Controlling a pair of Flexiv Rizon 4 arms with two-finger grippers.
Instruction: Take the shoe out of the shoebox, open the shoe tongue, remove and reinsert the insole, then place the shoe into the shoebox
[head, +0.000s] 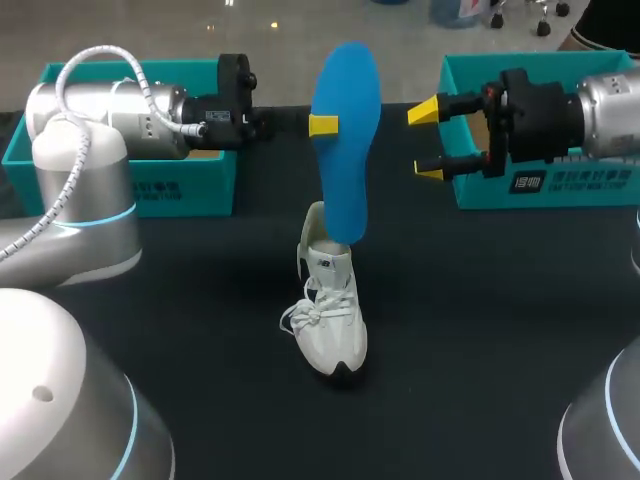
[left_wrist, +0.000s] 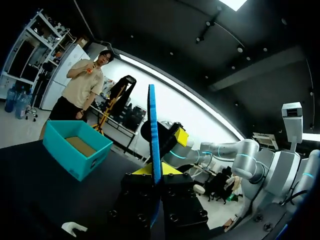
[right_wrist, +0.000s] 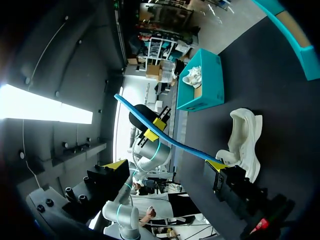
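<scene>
Right now we are gripping the blue insole (head: 345, 160) in our left gripper (head: 328, 125), whose yellow-tipped fingers are clenched on it from both sides near its middle. The insole is standing almost upright, its broad end rising above the fingers and its narrow end hanging below them, down at the opening of the white shoe (head: 332, 310). Whether that end is touching the shoe we cannot tell. The shoe is resting on its sole on the dark table (head: 480, 330), under the left gripper, laces loose and toe pointing back toward us. Our right gripper (head: 427, 142) is hovering just beside the insole, on the far side from the left gripper, with its fingers spread wide and nothing between them. Behind the left gripper, along its arm, one teal shoebox (head: 190, 190) is sitting with something white inside it. Behind the right gripper, under its wrist, a second teal shoebox (head: 470, 190) is sitting on the table.
</scene>
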